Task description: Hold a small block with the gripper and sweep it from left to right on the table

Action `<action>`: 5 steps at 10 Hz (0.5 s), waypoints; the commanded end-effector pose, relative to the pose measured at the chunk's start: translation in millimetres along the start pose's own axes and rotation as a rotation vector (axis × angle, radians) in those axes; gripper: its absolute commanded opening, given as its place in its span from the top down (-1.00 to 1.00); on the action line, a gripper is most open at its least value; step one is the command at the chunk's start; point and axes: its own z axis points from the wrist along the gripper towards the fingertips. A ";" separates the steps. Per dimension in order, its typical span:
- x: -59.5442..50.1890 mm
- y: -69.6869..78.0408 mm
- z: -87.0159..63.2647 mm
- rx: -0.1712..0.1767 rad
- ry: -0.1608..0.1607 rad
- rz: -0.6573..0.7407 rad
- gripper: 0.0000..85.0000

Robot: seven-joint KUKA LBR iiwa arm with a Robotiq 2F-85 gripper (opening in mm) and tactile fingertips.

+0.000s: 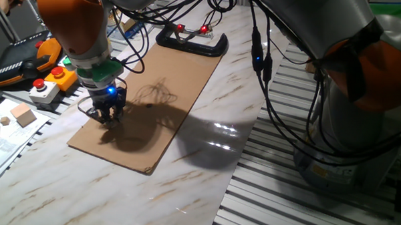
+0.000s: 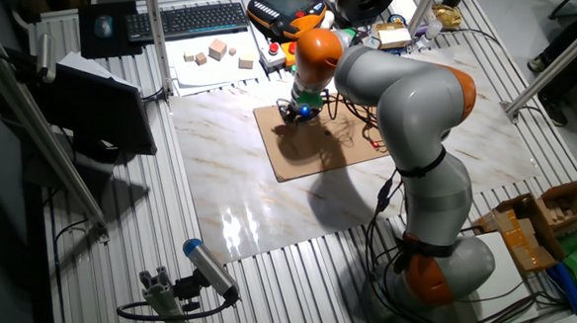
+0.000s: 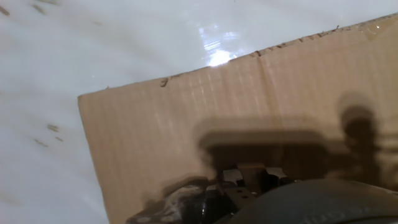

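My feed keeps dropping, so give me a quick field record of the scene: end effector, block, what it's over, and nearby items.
end effector: low over the cardboard, near its left end; fingers look close together
block: tiny tan piece seems to sit between the fingertips in the hand view; not clear enough to confirm a grasp
cardboard: flat sheet lying on the table
clamp: black, at the cardboard's far end
buttons: beside the table, left of the arm
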 end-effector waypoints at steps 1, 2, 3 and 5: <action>0.5 1.3 0.2 -0.002 0.000 0.002 0.98; 1.0 2.7 0.7 -0.002 0.000 0.002 0.98; 1.2 4.4 0.6 -0.003 0.002 0.003 0.98; 1.1 7.9 -2.0 -0.004 0.007 0.003 0.98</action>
